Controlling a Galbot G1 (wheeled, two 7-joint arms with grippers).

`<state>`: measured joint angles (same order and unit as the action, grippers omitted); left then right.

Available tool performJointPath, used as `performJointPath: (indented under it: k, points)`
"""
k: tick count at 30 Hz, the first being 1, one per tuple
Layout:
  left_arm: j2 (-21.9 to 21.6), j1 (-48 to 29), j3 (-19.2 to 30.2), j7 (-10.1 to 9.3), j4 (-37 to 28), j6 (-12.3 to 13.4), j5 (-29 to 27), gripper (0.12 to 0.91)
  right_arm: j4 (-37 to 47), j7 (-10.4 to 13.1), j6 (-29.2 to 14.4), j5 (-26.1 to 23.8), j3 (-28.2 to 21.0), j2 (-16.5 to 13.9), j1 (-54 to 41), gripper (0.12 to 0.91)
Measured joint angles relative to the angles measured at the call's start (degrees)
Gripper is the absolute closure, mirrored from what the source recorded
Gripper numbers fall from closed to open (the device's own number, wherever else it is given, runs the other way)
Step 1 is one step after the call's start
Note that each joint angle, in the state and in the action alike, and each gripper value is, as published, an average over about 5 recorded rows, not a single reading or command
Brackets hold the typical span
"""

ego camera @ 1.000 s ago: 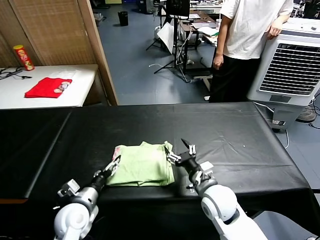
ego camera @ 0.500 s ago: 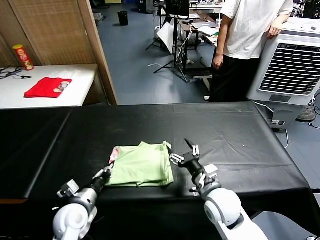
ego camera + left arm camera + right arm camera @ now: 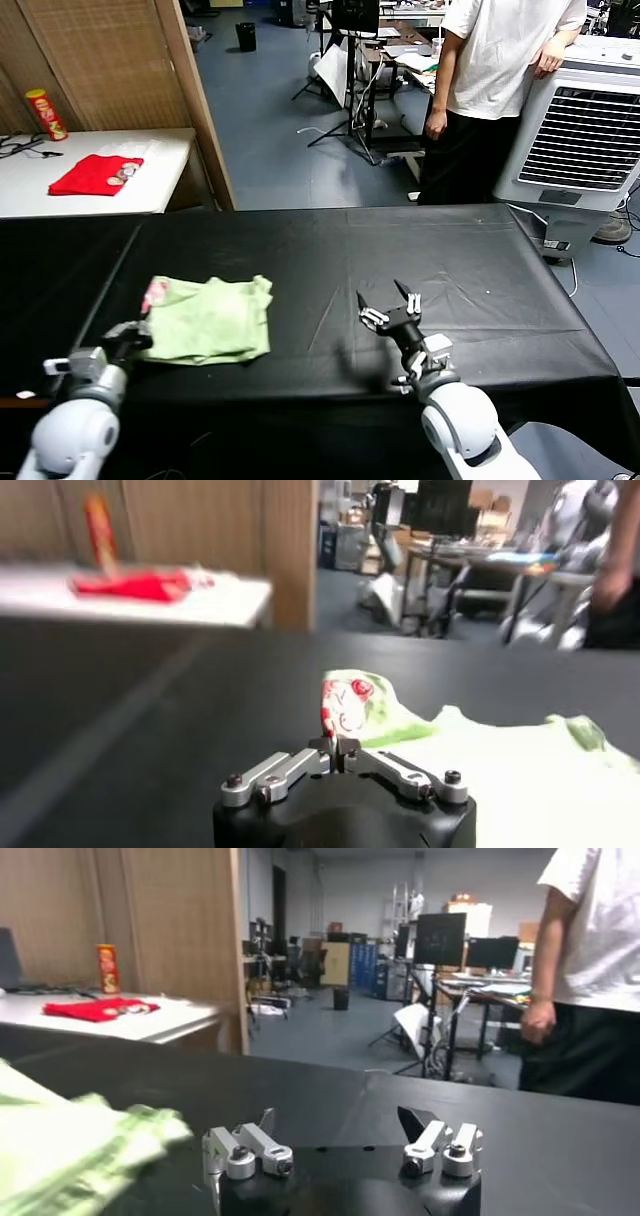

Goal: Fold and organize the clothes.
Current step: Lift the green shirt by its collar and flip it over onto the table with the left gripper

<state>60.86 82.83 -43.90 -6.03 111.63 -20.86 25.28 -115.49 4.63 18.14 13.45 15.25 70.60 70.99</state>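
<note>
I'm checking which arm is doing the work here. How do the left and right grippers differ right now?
The left gripper is shut on the edge of the green T-shirt; the right gripper is open and holds nothing. The left one sits at the shirt's left end, while the right one hovers over bare black table, apart from the shirt. Both are near the table's front edge.

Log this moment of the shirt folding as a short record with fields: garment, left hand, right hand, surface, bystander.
garment: folded pale green T-shirt, lying flat on the left part of the table, pink print at its left end
left hand: left hand shut on the T-shirt's near left edge
right hand: right hand open, holding nothing, over bare cloth to the right of the shirt
surface: black-covered table
bystander: person in white T-shirt beyond the table
</note>
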Motion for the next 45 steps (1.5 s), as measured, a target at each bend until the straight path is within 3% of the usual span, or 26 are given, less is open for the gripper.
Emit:
performJointPath:
  k: [7,11,17,21,24,31,34,40,45]
  points:
    - [-11.7,2.5,-6.0,-0.69,2.0,-1.3,-1.4,0.881,0.1,-0.1,0.2,-0.3,0.1,0.2,0.4,0.227]
    - [-13.6,2.3,-5.8,-2.72,5.9,-3.9,-0.7,0.881,0.3,-0.2,0.3,-0.9,0.3,0.6,0.7,0.227]
    - [-8.6,0.1,1.7,-8.25,14.2,-7.8,6.9,0.881,-0.2,-0.9,0.3,-2.0,1.1,0.8,1.6,0.227]
    - [-3.2,-2.5,9.8,-11.06,16.5,-7.7,10.3,0.881,-0.5,-1.2,0.2,-2.5,1.7,1.1,2.6,0.227]
    - [1.6,-4.9,16.3,-11.84,16.3,-6.7,9.4,0.881,-0.5,-1.3,0.2,-2.7,1.9,1.3,3.2,0.227]
    - [13.0,-8.5,27.0,-11.13,11.5,-3.4,2.5,0.881,-0.6,-2.0,0.9,-2.1,1.0,0.8,3.4,0.227]
    - [15.9,-8.4,30.1,-9.2,9.3,-1.7,-0.1,0.846,-0.6,-2.7,1.9,0.0,0.3,0.0,2.9,0.227]
    - [17.5,-7.8,32.9,-3.13,7.4,2.0,-3.5,0.547,-0.7,-4.2,6.4,6.4,-1.2,-2.1,1.3,0.227]
    - [16.5,-7.1,32.4,-0.1,8.0,4.4,-3.3,0.294,0.6,-1.9,10.1,13.7,-3.1,-1.8,-1.1,0.227]
